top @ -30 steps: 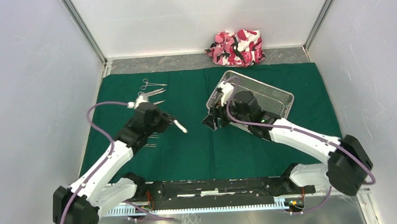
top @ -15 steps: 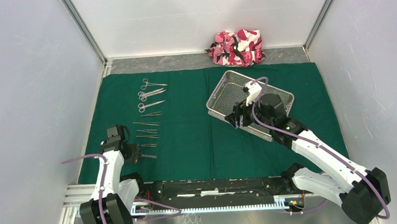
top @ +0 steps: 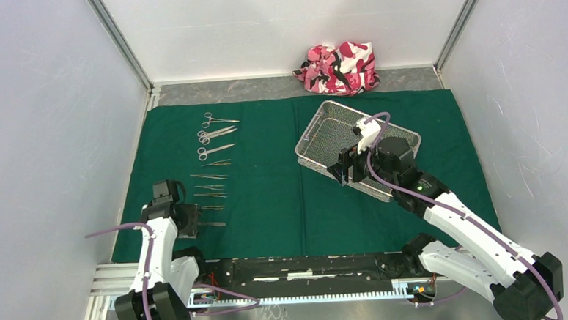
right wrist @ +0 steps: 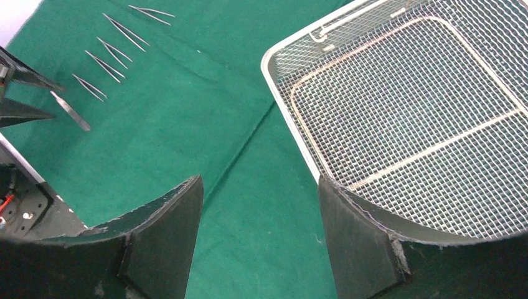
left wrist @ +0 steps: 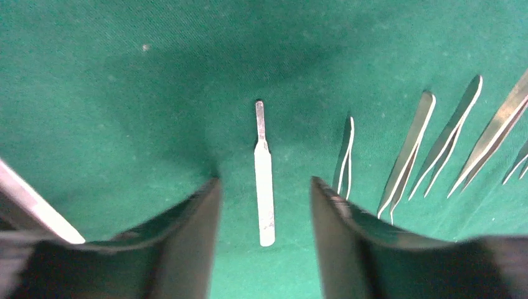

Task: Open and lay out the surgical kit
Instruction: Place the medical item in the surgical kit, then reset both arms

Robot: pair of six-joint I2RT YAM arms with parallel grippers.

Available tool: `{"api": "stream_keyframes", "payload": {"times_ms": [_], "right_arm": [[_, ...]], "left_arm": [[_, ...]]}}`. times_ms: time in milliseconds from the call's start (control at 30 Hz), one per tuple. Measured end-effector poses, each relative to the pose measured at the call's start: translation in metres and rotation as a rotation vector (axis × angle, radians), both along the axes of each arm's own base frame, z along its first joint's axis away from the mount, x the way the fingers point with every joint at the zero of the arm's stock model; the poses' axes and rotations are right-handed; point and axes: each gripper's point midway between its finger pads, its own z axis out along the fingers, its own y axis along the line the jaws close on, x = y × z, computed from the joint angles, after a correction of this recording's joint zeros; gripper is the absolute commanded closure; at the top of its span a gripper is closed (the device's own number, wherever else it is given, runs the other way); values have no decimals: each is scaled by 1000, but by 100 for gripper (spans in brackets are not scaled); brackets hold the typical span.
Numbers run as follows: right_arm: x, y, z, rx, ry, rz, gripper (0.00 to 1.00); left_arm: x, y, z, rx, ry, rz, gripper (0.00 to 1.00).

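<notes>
The dark green cloth [top: 268,197] lies spread flat. On its left side, scissors [top: 217,120] and forceps head a column of slim tweezers [top: 208,177]. At the near end of that column lies a flat steel handle [top: 212,224]. My left gripper [top: 190,220] stands open around this handle [left wrist: 264,187], its fingers apart from it on both sides. Tweezers [left wrist: 408,156] lie just behind the handle. The empty wire-mesh tray [top: 327,132] sits tilted at centre right. My right gripper [top: 347,168] hangs open at the tray's near-left corner [right wrist: 292,112], holding nothing.
A pink, white and black camouflage cloth bundle [top: 338,68] rests on the bare strip behind the green cloth. White walls close in on both sides and at the back. Bare green cloth [right wrist: 187,137] lies between the instrument column and the tray.
The left arm drew back to the near left and its jaws opened, leaving the steel handle on the cloth. The right gripper shifted right, from the tray's left side toward its near edge.
</notes>
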Motion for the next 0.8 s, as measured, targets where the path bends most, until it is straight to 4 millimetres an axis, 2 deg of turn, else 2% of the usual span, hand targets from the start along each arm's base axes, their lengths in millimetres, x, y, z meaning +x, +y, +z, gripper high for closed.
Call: {"api": "stream_keyframes", "payload": {"times_ms": [67, 167, 300, 433, 533, 633, 733, 800], "right_arm": [[0, -4, -3, -22, 5, -11, 26], [1, -11, 2, -54, -6, -35, 25], [8, -27, 29, -85, -70, -106, 16], [13, -52, 69, -101, -176, -221, 3], [10, -74, 99, -101, -258, -306, 2], [3, -96, 124, -89, -342, -386, 2], [-10, -118, 146, -60, -417, -453, 2], [-18, -128, 157, -40, -458, -480, 2]], "left_arm": [[-2, 3, 6, 16, 8, 0, 16], [4, 8, 28, 47, -34, 5, 2], [20, 12, 58, 81, -129, -19, 0], [55, 8, 100, 140, -294, -175, 0], [93, -25, 148, 176, -496, -432, 0], [117, -73, 200, 196, -702, -716, 1], [121, -120, 254, 242, -904, -998, 2], [117, -138, 276, 285, -992, -1113, 2]]}}
